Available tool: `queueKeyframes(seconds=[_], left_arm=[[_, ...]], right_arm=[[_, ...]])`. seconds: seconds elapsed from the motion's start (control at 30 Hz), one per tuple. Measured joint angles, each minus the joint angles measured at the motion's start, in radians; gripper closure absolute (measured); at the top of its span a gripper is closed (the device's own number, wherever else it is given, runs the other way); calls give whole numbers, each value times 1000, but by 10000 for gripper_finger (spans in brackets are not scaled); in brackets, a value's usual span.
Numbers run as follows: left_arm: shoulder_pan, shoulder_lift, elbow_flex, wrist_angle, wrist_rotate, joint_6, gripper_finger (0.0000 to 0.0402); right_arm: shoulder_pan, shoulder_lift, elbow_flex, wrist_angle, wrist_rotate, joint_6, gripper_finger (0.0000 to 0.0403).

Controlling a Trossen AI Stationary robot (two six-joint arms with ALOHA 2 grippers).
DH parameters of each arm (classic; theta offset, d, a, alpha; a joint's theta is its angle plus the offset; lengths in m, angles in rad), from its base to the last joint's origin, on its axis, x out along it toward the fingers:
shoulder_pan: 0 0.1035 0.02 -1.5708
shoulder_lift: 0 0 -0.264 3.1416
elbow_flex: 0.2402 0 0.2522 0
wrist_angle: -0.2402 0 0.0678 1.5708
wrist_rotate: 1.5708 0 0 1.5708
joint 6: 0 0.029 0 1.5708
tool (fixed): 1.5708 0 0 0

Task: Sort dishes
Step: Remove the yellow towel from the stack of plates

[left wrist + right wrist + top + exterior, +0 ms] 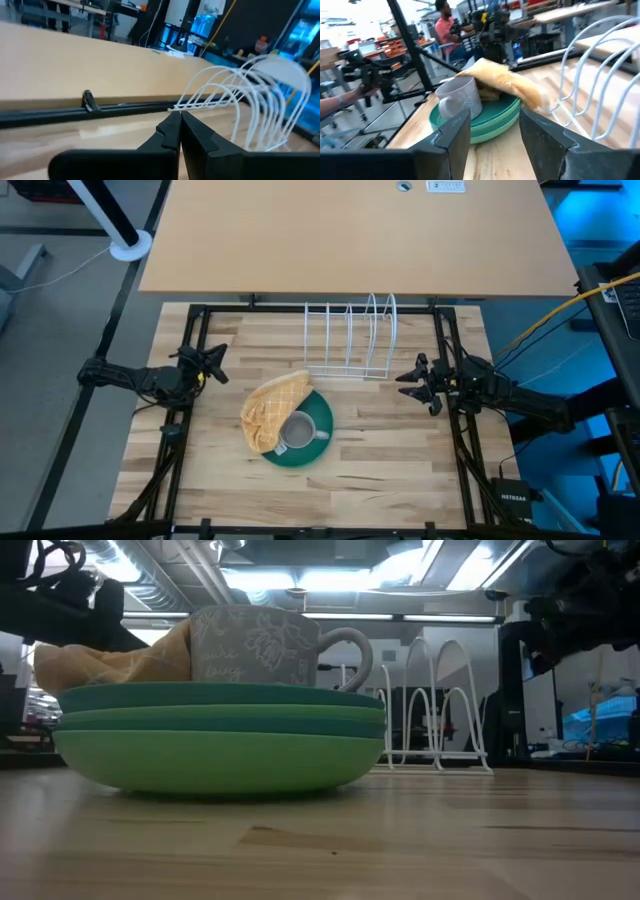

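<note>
A stack of green and teal plates [300,448] [215,735] [492,120] rests on the wooden table near its middle. A grey handled mug [298,431] [265,648] [460,97] stands upright on the top plate. A tan-yellow waffle cloth [270,408] [505,80] lies over the stack's left part, beside the mug. My left gripper [218,363] [180,131] is shut and empty at the table's left, raised. My right gripper [410,378] [495,137] is open and empty at the table's right, pointing toward the stack.
A white wire rack [352,338] [435,705] [250,105] [600,75] stands at the table's far side, between the two grippers. A black frame [200,315] borders the table. People show in the room beyond [445,25].
</note>
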Motion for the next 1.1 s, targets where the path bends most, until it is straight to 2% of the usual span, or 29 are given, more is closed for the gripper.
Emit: queueKeyframes(seconds=[0.1,0.33,0.47,0.57,0.83,1.0,1.1], left_arm=[[0,0,0,32,71,-15,398],[-1,0,0,142,561,11,398],[-1,1,0,169,708,-80,398],[-1,4,0,177,754,-113,398],[-1,50,0,220,768,-156,398],[-1,107,0,341,796,-92,398],[-1,130,0,356,795,-53,398]], right_arm=[[0,0,0,78,22,-1,228],[0,0,1,185,38,0,228],[0,0,2,183,39,0,228],[0,0,2,177,39,0,228],[0,0,3,177,39,0,228],[0,0,3,177,39,0,228],[0,0,3,177,39,0,228]])
